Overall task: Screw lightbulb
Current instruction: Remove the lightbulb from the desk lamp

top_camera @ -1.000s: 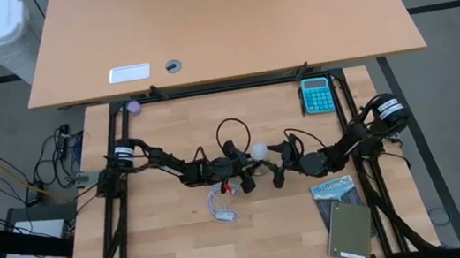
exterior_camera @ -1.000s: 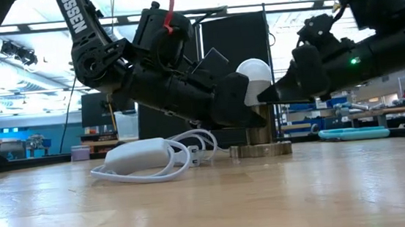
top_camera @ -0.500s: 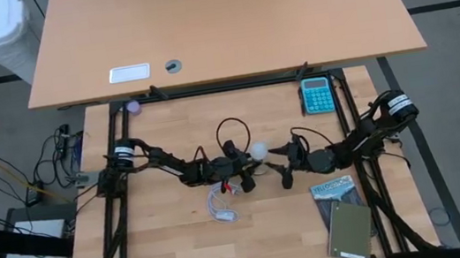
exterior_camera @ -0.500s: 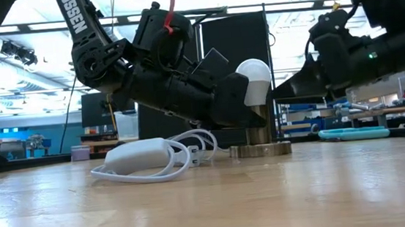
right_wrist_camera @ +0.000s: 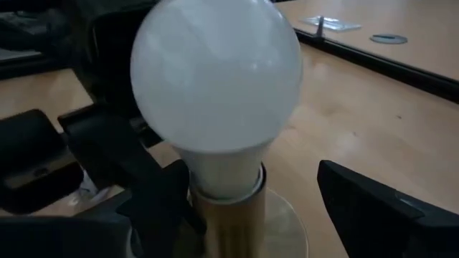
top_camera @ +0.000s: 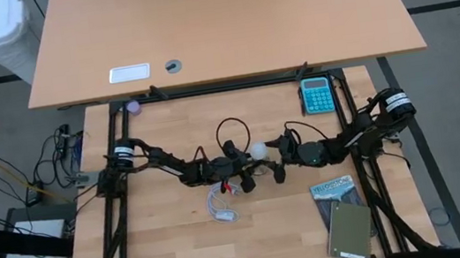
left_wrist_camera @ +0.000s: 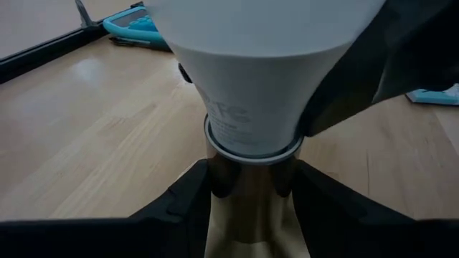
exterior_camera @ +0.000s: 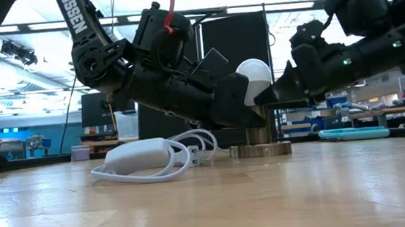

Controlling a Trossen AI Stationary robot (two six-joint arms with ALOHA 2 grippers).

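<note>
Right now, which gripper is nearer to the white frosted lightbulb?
Right. The left gripper has its fingers closed on the brass socket tube directly under the white frosted lightbulb. The right gripper has its fingers open on either side of the lightbulb, not touching it.

High cam looks straight down from well above, taking in the whole table (top_camera: 183,242), both arms and the desk (top_camera: 216,24) past the far edge; low cam sits at tabletop height, facing level across the boards into the room behind. L wrist cam is pressed in very close, lightbulb (left_wrist_camera: 262,64) filling the frame, w/ the brass socket (left_wrist_camera: 247,193) just ahead; R wrist cam looks from close by on the opposite side, bulb large & whole. All 4 views share the bulb on its socket at mid-table; low cam sees it side-on, high cam as a small white dot.
</note>
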